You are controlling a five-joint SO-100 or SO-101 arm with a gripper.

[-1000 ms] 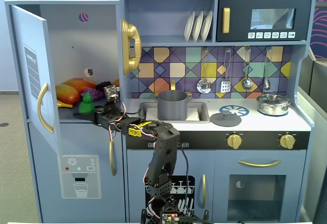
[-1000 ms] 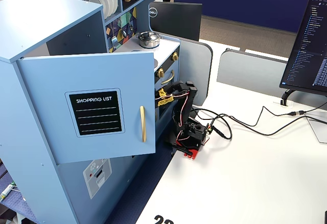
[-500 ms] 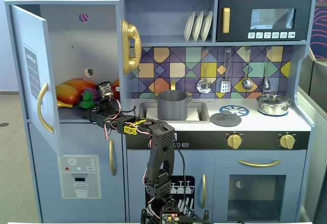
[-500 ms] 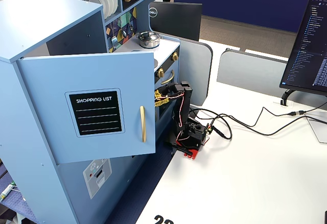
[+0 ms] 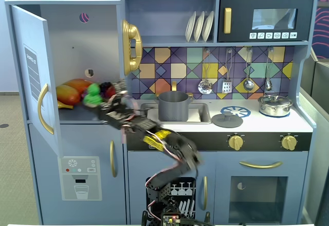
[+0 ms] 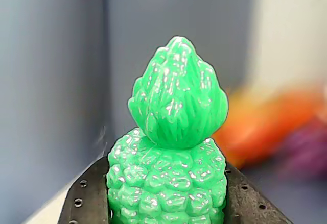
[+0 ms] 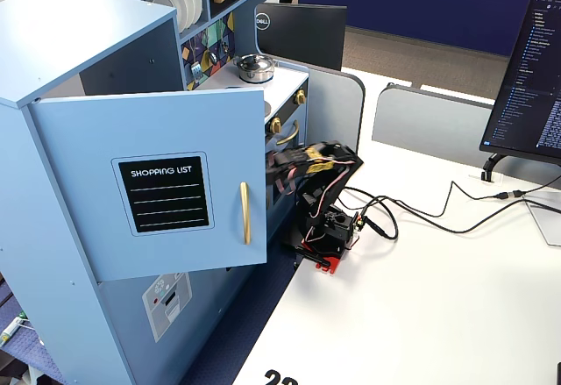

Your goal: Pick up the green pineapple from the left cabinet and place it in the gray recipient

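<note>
**Green pineapple clamped in the jaws at the mouth of the left cabinet**

In the wrist view the green pineapple (image 6: 168, 175) fills the frame: glossy moulded plastic, a rounded body covered in small pebbly bumps, topped by an upright, ribbed, flame-shaped crown. The two black fingers (image 6: 84, 198) of the gripper (image 6: 168, 203) press against its left and right flanks, their flat matte faces dotted with small holes, so the jaws are closed on the fruit. Behind it lie smooth blue-gray panels and blurred orange and purple shapes.

In a fixed view from the front, the pineapple (image 5: 93, 94) shows as a bright green smear at the end of the motion-blurred arm (image 5: 154, 136), just above the shelf edge of the left cabinet (image 5: 77, 51). That cabinet is a tall, smooth blue-gray compartment with a round hole in its back panel; its door (image 5: 32, 76) stands open and carries a curved gold handle. Orange and yellow toy fruit (image 5: 72, 89) lie on the shelf behind the pineapple.

The gray recipient (image 5: 173, 106), a matte cylindrical pot, stands in the sink to the right in that view, well apart from the fruit. A shiny lidded silver pot (image 5: 275, 104) sits on the counter farther right.

In the other fixed view, from the side, the open door (image 7: 162, 183) hides the gripper and the pineapple.
</note>
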